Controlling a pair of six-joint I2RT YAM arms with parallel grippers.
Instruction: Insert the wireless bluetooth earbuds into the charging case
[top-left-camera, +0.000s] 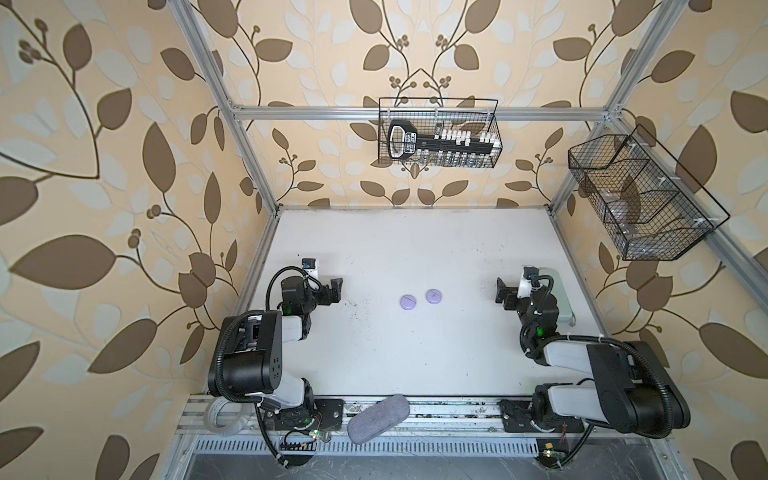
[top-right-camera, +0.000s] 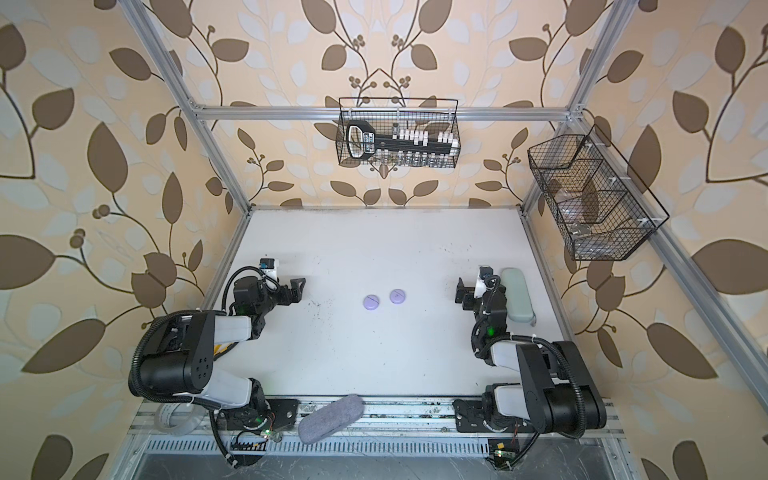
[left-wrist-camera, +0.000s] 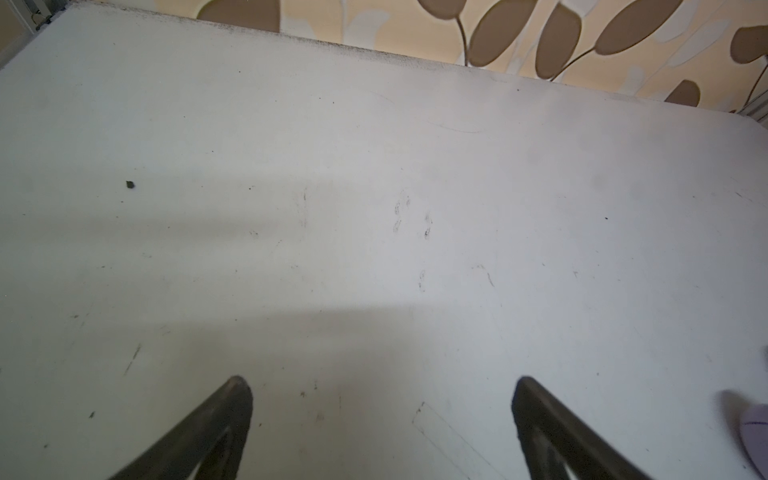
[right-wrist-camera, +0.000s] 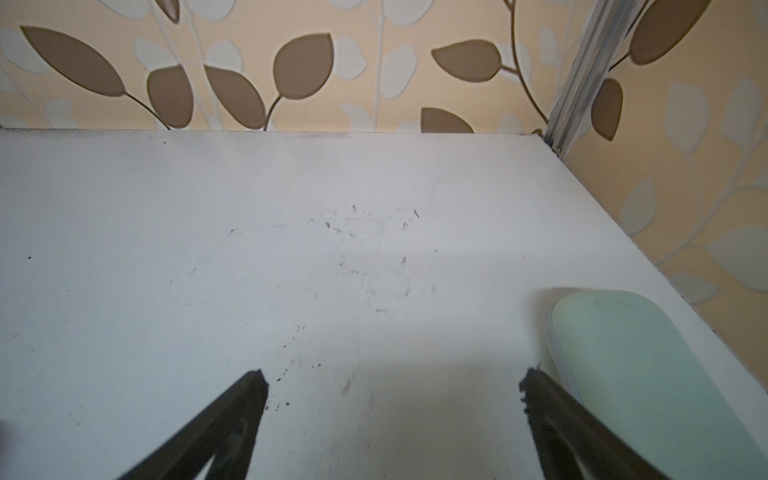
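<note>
Inspected white bench (top-left-camera: 395, 249): scuffed, flecked with dark marks. Noted two black wire baskets hung on the frame, one at the back (top-left-camera: 438, 100), one at the right side (top-left-camera: 665, 245). Found grey fabric case (top-left-camera: 378, 417) lying across the front rail. Found mint-green case (right-wrist-camera: 644, 374) flat on the bench by its right edge, just beside the right pincer (right-wrist-camera: 392, 380). Recorded right pincer spread wide, gripping nothing, over bare bench. Recorded left pincer (left-wrist-camera: 382, 386) equally wide and empty, well left of centre. Located two round lavender charging cases (top-left-camera: 408, 302) mid-bench between the pincers, near each other but apart, lying flat with lids down, the right-hand case (top-left-camera: 434, 296) slightly farther back. Could not make out the earbuds in any view.
</note>
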